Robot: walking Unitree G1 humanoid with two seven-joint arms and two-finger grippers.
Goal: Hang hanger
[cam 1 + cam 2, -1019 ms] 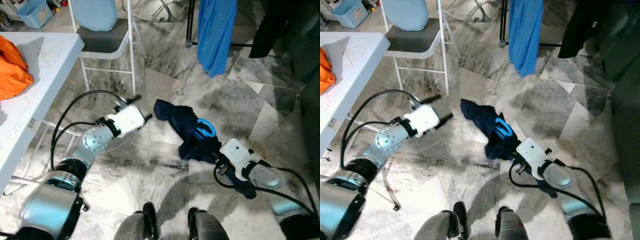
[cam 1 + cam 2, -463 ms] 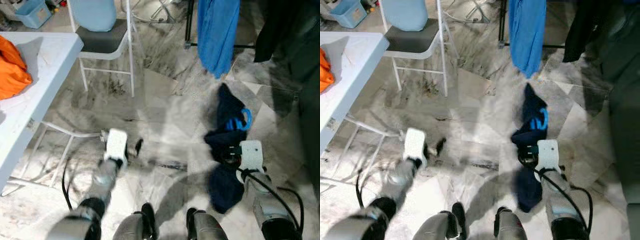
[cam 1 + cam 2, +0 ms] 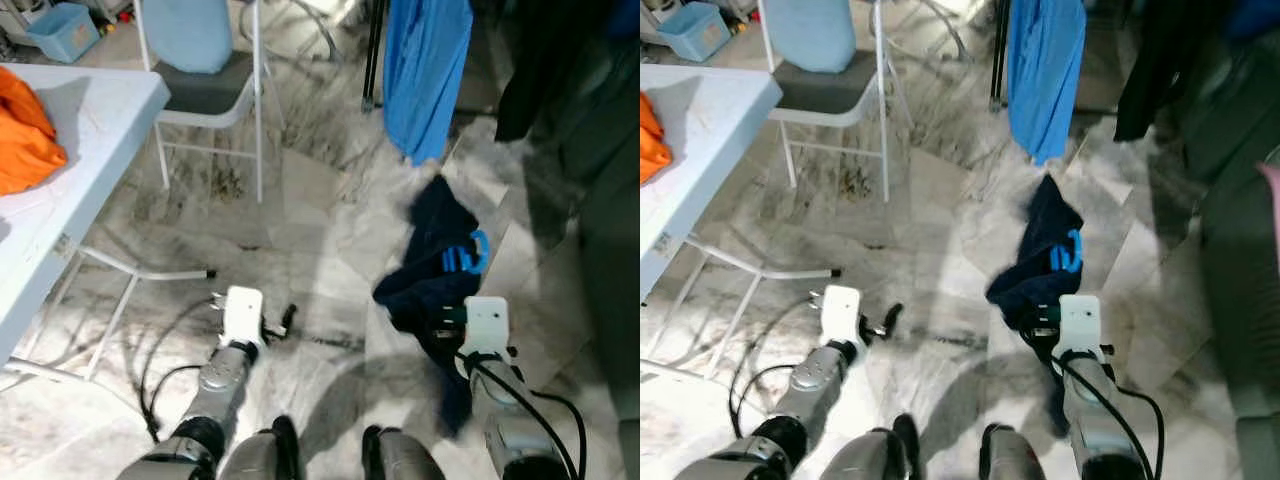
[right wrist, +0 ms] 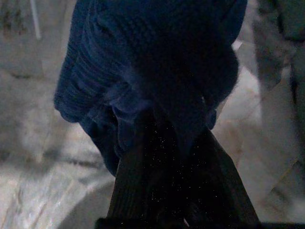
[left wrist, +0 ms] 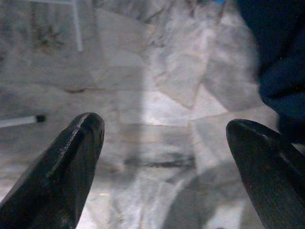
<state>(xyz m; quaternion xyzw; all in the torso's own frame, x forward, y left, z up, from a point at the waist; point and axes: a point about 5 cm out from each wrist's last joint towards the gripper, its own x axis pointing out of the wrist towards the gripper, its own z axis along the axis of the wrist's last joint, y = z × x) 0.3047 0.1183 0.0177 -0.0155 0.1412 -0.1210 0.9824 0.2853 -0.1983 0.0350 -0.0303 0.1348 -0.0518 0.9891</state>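
Observation:
A navy knit garment (image 3: 437,222) with a blue plastic hanger (image 3: 470,254) inside it hangs bunched above the marble floor, right of centre. My right gripper (image 3: 443,316) is shut on its lower folds; in the right wrist view the dark fingers (image 4: 143,186) pinch the knit cloth (image 4: 157,62). My left gripper (image 3: 278,321) is held low over the floor, left of the garment, open with nothing between its fingers (image 5: 71,157). The garment's edge (image 5: 281,57) shows past the other finger.
A blue cloth (image 3: 425,70) hangs from a black rack (image 3: 371,55) straight ahead, with dark clothes (image 3: 560,60) to its right. A white folding chair (image 3: 205,85) and a white table (image 3: 75,190) bearing an orange cloth (image 3: 25,135) stand on the left.
My right gripper has turned the navy garment and hanger to the right. My left arm has drawn back from its reach toward the garment and now points forward.

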